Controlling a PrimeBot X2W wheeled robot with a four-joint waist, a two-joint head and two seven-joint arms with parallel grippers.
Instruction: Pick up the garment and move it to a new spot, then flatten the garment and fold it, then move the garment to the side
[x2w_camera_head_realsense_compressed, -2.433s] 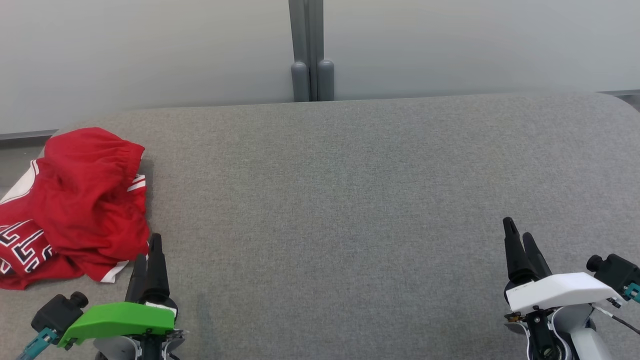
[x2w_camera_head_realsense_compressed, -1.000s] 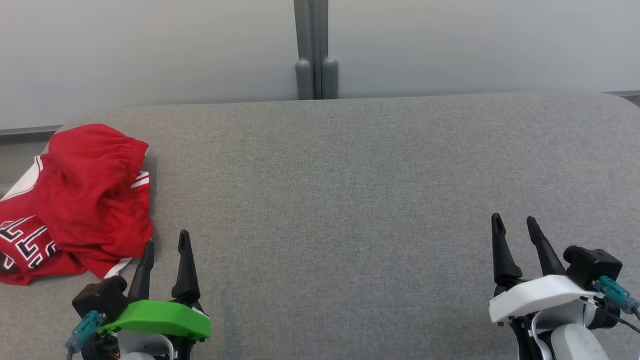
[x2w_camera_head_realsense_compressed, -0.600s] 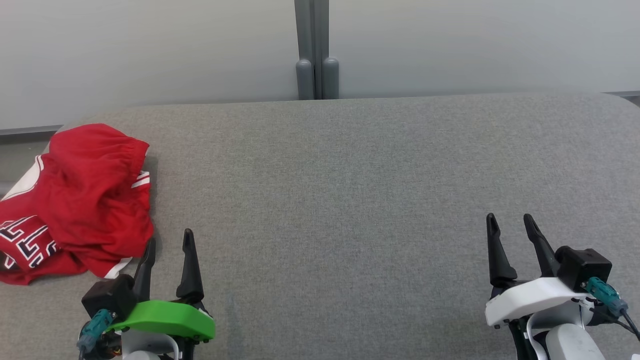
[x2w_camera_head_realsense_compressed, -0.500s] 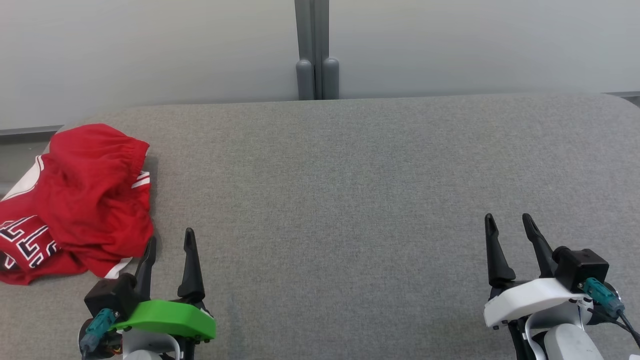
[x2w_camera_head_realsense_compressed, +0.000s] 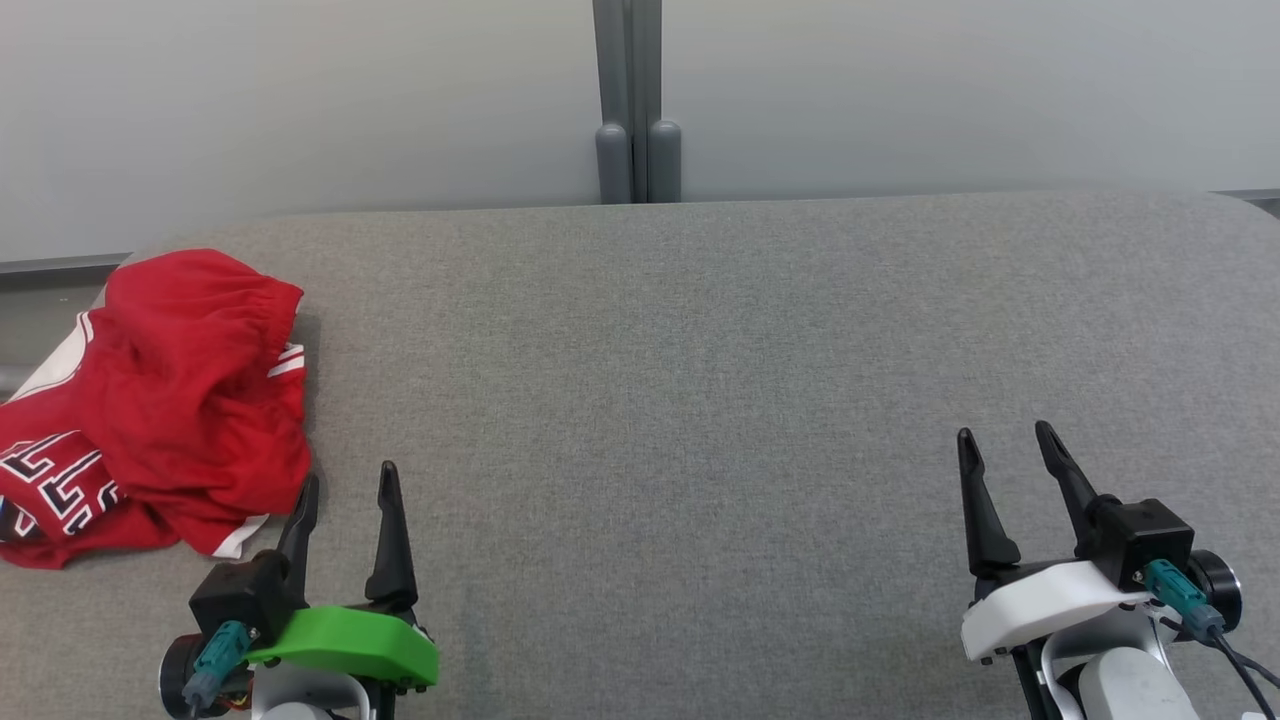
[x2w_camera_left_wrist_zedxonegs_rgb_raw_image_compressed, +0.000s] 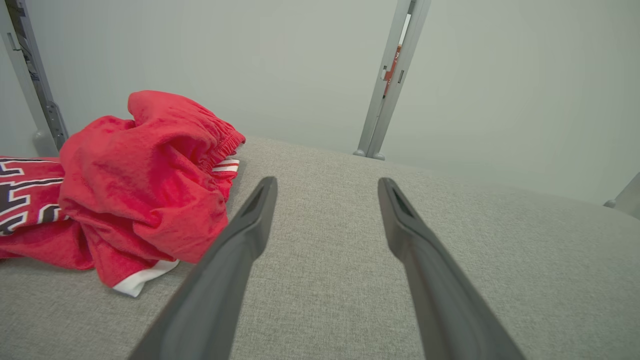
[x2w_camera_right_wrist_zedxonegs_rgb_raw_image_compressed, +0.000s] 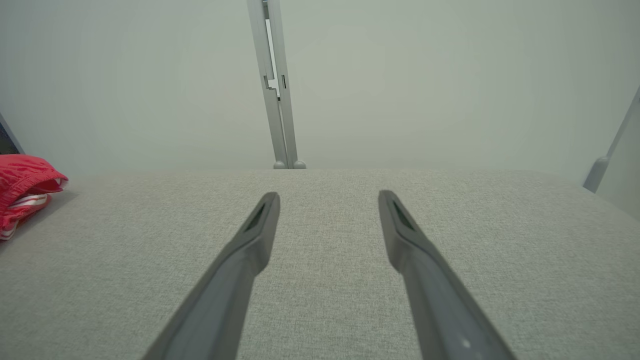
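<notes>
Garment (x2w_camera_head_realsense_compressed: 150, 400): red cloth with white trim and a black-and-white printed pattern, lying crumpled in a heap at the far left of the tabletop, close to its rounded back corner. A gathered elastic band sits at the top of the heap, and the cloth runs out past the head view's left edge.
Left gripper (x2w_camera_head_realsense_compressed: 348, 474): green-shelled, at the lower left of the head view, with its two dark fingers spread apart and nothing between them. It is released and low over the bare surface. Its left finger is just beside the garment's white lower hem; it does not touch the hem.
Tabletop (x2w_camera_head_realsense_compressed: 680, 380): covered in grey woven fabric, with rounded corners, wide and flat.
Post (x2w_camera_head_realsense_compressed: 637, 100): a grey upright standing behind the tabletop's back edge at the middle, between pale wall panels.
Right gripper (x2w_camera_head_realsense_compressed: 1004, 431): white-shelled, at the lower right of the head view, with its fingers parted and holding nothing. It is released, over bare grey fabric, well apart from the garment. In the right wrist view the garment shows as a red edge at the far left.
</notes>
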